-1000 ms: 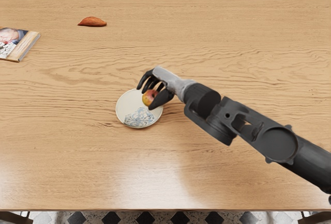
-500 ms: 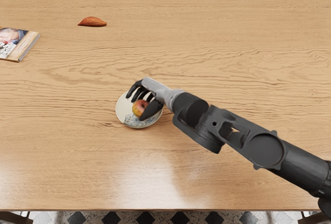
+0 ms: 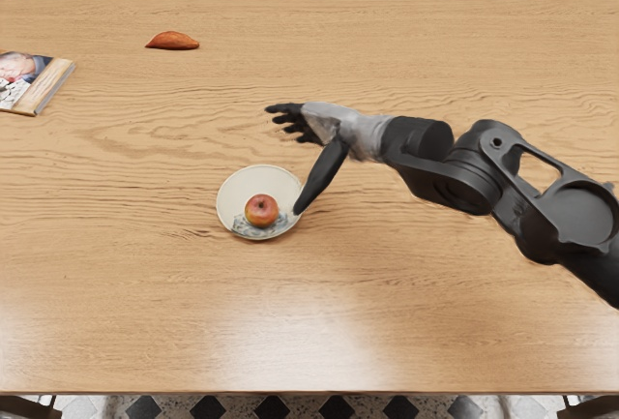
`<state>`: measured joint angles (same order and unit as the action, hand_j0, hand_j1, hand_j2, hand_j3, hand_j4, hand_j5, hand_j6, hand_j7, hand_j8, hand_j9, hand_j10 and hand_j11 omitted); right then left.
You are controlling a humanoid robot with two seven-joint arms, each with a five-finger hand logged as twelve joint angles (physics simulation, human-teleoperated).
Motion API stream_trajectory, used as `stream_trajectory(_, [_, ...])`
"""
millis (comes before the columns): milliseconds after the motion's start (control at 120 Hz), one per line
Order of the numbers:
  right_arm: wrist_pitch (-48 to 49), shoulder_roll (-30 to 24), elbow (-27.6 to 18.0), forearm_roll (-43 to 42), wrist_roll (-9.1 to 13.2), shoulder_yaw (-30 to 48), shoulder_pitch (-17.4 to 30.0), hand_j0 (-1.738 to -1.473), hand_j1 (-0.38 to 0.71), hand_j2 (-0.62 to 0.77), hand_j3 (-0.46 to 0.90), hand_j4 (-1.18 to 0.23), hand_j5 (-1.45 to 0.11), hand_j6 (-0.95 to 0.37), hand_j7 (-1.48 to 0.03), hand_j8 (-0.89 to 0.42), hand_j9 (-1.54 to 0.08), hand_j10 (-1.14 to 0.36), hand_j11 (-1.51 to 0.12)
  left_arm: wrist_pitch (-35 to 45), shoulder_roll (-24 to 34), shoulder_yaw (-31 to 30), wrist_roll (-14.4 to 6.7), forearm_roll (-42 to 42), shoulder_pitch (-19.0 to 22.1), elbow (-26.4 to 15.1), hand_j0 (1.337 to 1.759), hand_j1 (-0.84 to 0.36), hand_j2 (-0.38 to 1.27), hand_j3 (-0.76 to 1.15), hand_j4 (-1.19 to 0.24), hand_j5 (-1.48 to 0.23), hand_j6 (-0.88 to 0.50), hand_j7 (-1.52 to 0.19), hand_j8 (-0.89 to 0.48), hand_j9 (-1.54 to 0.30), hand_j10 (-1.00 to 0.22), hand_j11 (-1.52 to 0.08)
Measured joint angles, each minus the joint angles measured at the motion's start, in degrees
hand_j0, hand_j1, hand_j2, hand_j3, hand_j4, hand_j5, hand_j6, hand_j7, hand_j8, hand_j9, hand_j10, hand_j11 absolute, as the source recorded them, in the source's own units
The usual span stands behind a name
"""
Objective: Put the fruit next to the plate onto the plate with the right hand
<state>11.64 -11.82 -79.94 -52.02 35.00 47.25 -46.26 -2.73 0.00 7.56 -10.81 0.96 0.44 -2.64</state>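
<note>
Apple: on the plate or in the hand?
On the plate. The apple rests on the plate; the right hand is off to its upper right, fingers spread, holding nothing.

My count: one of each kind, six kinds in all.
I see one light wooden desk (image 3: pixel 435 322), and on it one round cream plate (image 3: pixel 232 196) with a blue pattern, one red-and-yellow apple (image 3: pixel 261 210), one orange-brown tapered piece of food (image 3: pixel 172 41) whose kind I cannot tell, and one thin book (image 3: pixel 32 80) with a pictured cover, cut by the frame's edge. Of my own, one dark grey robot hand (image 3: pixel 314 132) shows, on one arm.
</note>
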Motion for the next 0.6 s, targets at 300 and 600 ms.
stream_trajectory(300, [19.5,-17.1,0.5,16.5,0.0,12.3,6.0,-1.658,-0.34,0.0,0.0,-0.01,-0.02,-0.01,-0.02,-0.01,-0.02,-0.01,-0.02,0.0,0.0,-0.1,-0.1,-0.1,0.1,-1.1,1.658,0.34,0.0,0.0,-0.01,-0.02,-0.01,-0.02,-0.01,-0.02,-0.01,-0.02])
stream_trajectory(600, [23.2,-22.9,1.8,17.7,0.0,16.9,10.1,-1.658,-0.35,0.0,0.0,0.0,0.0,0.0,0.0,0.0,0.0,0.0,0.0,0.0,0.0,-0.1,-0.6,0.0,0.0,-1.1,1.658,0.34,0.0,0.0,-0.01,-0.02,-0.01,-0.02,-0.01,-0.02,-0.01,-0.02])
